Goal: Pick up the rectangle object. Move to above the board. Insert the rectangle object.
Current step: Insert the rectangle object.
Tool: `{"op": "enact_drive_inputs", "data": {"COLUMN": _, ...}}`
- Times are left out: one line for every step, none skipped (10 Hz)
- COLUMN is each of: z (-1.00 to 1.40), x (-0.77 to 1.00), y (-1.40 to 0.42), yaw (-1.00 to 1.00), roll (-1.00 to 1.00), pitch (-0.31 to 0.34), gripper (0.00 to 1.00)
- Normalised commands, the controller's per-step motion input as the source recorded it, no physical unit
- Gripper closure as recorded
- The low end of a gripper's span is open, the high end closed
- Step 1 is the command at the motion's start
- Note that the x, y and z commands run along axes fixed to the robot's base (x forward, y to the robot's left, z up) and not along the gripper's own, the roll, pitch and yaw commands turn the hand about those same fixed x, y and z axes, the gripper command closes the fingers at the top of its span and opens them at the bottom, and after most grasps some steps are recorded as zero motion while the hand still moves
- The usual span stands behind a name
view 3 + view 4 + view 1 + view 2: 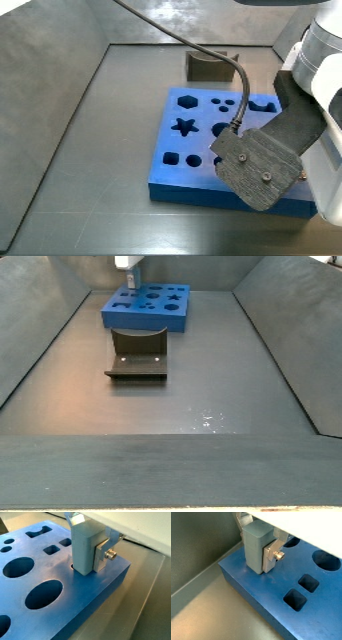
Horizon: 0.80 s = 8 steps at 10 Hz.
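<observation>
**Rectangle object held upright at a hole near the corner of the board**

In a wrist view we see the rectangle object [85, 549], a slim light-blue block with plain, smooth faces. It looks rigid and light to us, and such smooth sides may be slippery, so we judge a hold on its two broad faces, in the upper half, to be the safest. One silver finger [103, 553] of the gripper [92, 551] lies flat against its side, so the gripper is closed on the block. The block stands upright, and its lower end meets the board [40, 572] at a hole close to the board's corner. How deep it sits we cannot tell.

In a wrist view from the opposite side, the rectangle object [254, 549] is again upright, with a finger [272, 554] pressed on its side. The gripper [262, 552] holds it above the board [271, 587], near the edge, and its lower end touches the top face there.

In a side view the camera body on the wrist hides the gripper and the block; we see only the board [201, 125] on the surface and the fixture [209, 66] just behind it.

In a side view from far away, the fixture [138, 354] stands in front of the board [147, 306]. The gripper [123, 264] hangs over the board's far corner; it is too small here to judge more.
</observation>
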Motion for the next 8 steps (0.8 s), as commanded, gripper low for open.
{"op": "enact_drive_inputs", "data": {"z": -1.0, "x": 0.26, "y": -0.07, "yaw": 0.0, "roll": 0.0, "pitch": 0.0, "gripper": 1.0}}
{"op": "enact_drive_inputs", "data": {"z": -1.0, "x": 0.26, "y": -0.07, "yaw": 0.0, "roll": 0.0, "pitch": -0.003, "gripper": 1.0}}
{"op": "enact_drive_inputs", "data": {"z": -1.0, "x": 0.26, "y": -0.07, "yaw": 0.0, "roll": 0.0, "pitch": -0.006, "gripper": 1.0}}
{"op": "enact_drive_inputs", "data": {"z": -1.0, "x": 0.27, "y": -0.09, "yaw": 0.0, "roll": 0.0, "pitch": -0.026, "gripper": 1.0}}
{"op": "enact_drive_inputs", "data": {"z": -1.0, "x": 0.39, "y": -0.05, "yaw": 0.05, "roll": 0.0, "pitch": -0.031, "gripper": 1.0}}
{"op": "enact_drive_inputs", "data": {"z": -1.0, "x": 0.5, "y": 0.0, "yaw": 0.25, "roll": 0.0, "pitch": 0.0, "gripper": 1.0}}
{"op": "enact_drive_inputs", "data": {"z": -1.0, "x": 0.49, "y": 0.0, "yaw": 0.27, "roll": 0.0, "pitch": 0.0, "gripper": 1.0}}
{"op": "enact_drive_inputs", "data": {"z": -0.05, "x": 0.0, "y": 0.05, "yaw": 0.0, "roll": -0.15, "pitch": -0.069, "gripper": 1.0}}
